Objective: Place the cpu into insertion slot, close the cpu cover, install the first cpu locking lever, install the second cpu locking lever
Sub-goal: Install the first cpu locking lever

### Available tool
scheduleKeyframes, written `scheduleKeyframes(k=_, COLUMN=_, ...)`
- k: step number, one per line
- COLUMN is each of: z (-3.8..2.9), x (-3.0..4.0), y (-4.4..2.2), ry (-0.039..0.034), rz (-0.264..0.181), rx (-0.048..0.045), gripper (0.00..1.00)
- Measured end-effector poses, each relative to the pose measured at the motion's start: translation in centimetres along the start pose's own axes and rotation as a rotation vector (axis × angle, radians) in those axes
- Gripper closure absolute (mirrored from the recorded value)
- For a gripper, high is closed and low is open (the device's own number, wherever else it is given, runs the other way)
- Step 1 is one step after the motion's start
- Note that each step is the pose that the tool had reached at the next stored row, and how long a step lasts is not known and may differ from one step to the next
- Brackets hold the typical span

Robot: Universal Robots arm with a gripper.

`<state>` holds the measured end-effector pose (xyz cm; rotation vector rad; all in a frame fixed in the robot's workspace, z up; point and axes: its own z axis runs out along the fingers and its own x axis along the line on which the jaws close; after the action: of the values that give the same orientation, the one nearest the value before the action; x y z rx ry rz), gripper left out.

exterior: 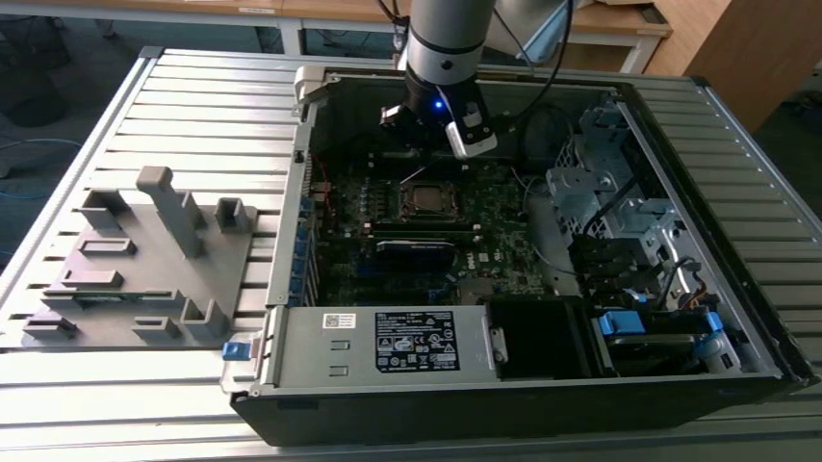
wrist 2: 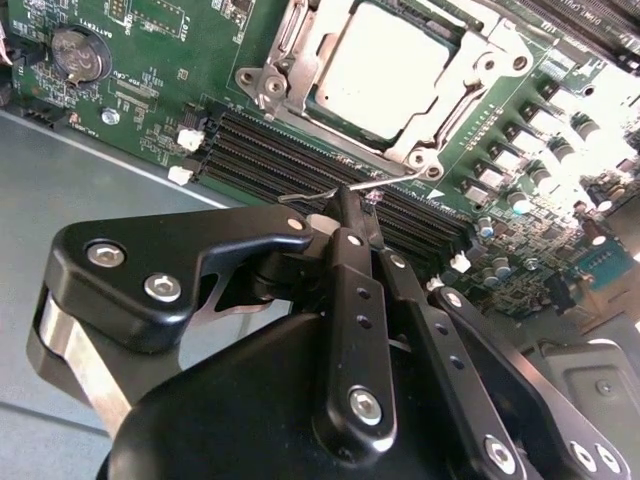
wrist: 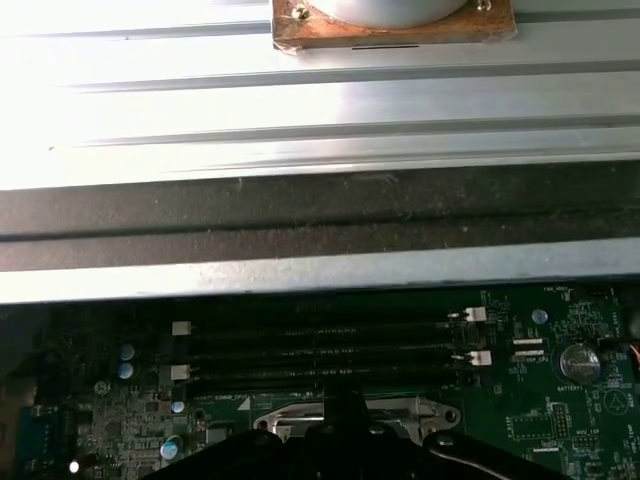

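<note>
Silver-grey square cpu [wrist 2: 385,65] sits under the thin silvery cpu cover [wrist 2: 290,85]; your black gripper [wrist 2: 355,203] is clenched on the thin wire locking lever [wrist 2: 305,194].

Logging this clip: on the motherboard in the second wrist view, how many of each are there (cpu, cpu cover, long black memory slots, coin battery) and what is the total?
cpu: 1
cpu cover: 1
memory slots: 4
coin battery: 1
Total: 7
</note>
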<state>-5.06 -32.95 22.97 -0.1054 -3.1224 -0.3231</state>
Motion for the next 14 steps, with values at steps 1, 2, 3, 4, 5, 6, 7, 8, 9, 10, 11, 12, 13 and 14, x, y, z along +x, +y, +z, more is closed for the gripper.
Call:
scheduleKeyframes(k=1, z=0.05, x=0.00, y=0.04, ry=-0.0001, rz=0.000, rx=0.0009, gripper=0.90)
scheduleKeyframes(k=2, z=0.11, x=-0.01, y=0.08, ry=-0.0001, rz=0.000, rx=0.0019, gripper=0.90)
scheduleKeyframes(k=3, z=0.19, x=-0.01, y=0.11, ry=-0.0004, rz=0.000, rx=0.0030, gripper=0.90)
scheduleKeyframes(k=4, z=0.27, x=-0.02, y=0.14, ry=-0.0005, rz=0.000, rx=0.0052, gripper=0.90)
scheduleKeyframes(k=5, z=0.36, x=-0.03, y=0.17, ry=-0.0006, rz=0.000, rx=0.0074, gripper=0.90)
scheduleKeyframes(k=6, z=0.45, x=-0.04, y=0.20, ry=-0.0007, rz=0.000, rx=0.0098, gripper=0.90)
scheduleKeyframes(k=7, z=0.52, x=-0.07, y=0.22, ry=-0.0008, rz=0.000, rx=0.0122, gripper=0.90)
scheduleKeyframes(k=8, z=0.59, x=-0.08, y=0.24, ry=-0.0009, rz=0.000, rx=0.0143, gripper=0.90)
scheduleKeyframes(k=9, z=0.63, x=-0.08, y=0.26, ry=-0.0009, rz=0.000, rx=0.0155, gripper=0.90)
scheduleKeyframes(k=10, z=0.63, x=-0.08, y=0.26, ry=-0.0010, rz=0.000, rx=0.0157, gripper=0.90)
scheduleKeyframes(k=11, z=0.63, x=-0.08, y=0.26, ry=-0.0010, rz=0.000, rx=0.0158, gripper=0.90)
scheduleKeyframes(k=12, z=0.63, x=-0.08, y=0.26, ry=-0.0010, rz=0.000, rx=0.0159, gripper=0.90)
scheduleKeyframes(k=13, z=0.63, x=-0.08, y=0.26, ry=-0.0010, rz=0.000, rx=0.0159, gripper=0.90)
scheduleKeyframes(k=14, z=0.66, x=-0.08, y=0.26, ry=-0.0011, rz=0.000, rx=0.0158, gripper=0.90)
